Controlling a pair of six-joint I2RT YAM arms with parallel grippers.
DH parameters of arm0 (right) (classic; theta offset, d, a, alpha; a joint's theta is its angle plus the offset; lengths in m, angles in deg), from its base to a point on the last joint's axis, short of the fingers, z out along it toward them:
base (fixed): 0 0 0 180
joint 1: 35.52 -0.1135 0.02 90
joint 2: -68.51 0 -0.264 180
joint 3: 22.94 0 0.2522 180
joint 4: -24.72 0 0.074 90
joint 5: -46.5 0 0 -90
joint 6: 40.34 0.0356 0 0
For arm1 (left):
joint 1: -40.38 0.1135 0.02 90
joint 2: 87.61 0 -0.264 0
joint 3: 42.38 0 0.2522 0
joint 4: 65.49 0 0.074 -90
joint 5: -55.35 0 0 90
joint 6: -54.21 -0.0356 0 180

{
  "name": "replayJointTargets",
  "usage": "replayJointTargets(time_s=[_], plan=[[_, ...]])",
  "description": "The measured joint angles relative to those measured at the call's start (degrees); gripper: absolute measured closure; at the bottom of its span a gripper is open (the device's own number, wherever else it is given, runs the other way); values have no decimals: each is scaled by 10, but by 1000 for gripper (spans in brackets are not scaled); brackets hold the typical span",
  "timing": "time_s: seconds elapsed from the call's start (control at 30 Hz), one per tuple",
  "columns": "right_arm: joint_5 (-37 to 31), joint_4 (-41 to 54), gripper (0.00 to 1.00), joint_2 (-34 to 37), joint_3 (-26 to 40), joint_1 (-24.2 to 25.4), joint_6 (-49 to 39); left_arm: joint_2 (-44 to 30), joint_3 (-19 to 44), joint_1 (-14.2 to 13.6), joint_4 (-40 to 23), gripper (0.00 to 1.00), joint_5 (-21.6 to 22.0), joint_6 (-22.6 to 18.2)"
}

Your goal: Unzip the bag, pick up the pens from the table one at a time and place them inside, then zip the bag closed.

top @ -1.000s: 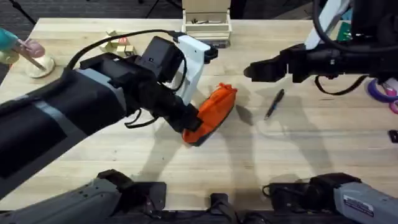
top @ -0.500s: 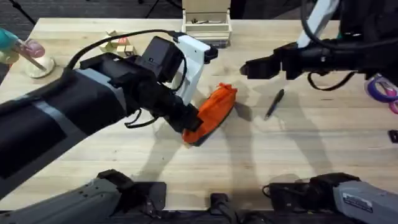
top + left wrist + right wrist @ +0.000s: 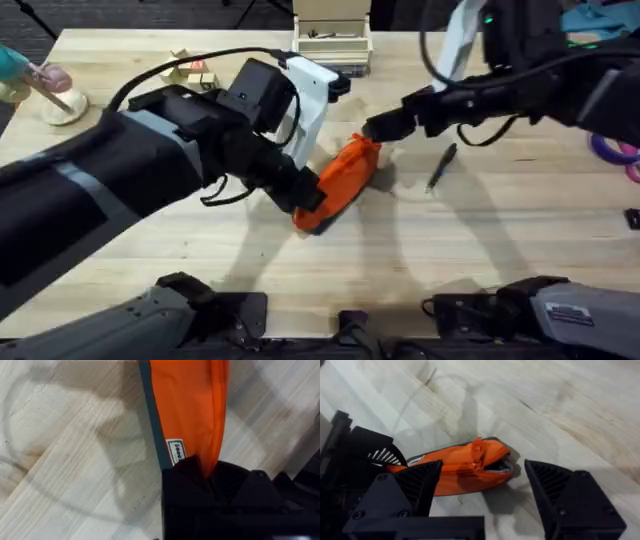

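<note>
Bag [image 3: 340, 185] pinned at one end on the table [image 3: 450, 250], far end awaiting the zipper pull.

We read the left gripper [image 3: 207, 467] as clamped on the bag's near end, anchoring it so the zip can be drawn against tension. Our right gripper [image 3: 482, 477] hovers at the bag's far end, fingers spread wide on either side of it, touching nothing that we can make out; that end gapes slightly. One thin dark pen [image 3: 441, 166] lies just beyond the bag, on the right gripper's side, not yet collected.
</note>
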Motion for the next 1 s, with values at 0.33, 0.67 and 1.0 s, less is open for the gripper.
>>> replayJointTargets(time_s=[0.33, 0.67, 1.0], plan=[[0, -40, 4, 56, 0, -31, -3, 0, 0, 0, 0, 958, 0, 0], [0, -45, 19, 89, 0, -57, -4, 0, 0, 0, 0, 958, 0, 0], [-17, -50, 521, 90, 0, -56, -10, 0, 0, 0, -1, 958, 0, 0]])
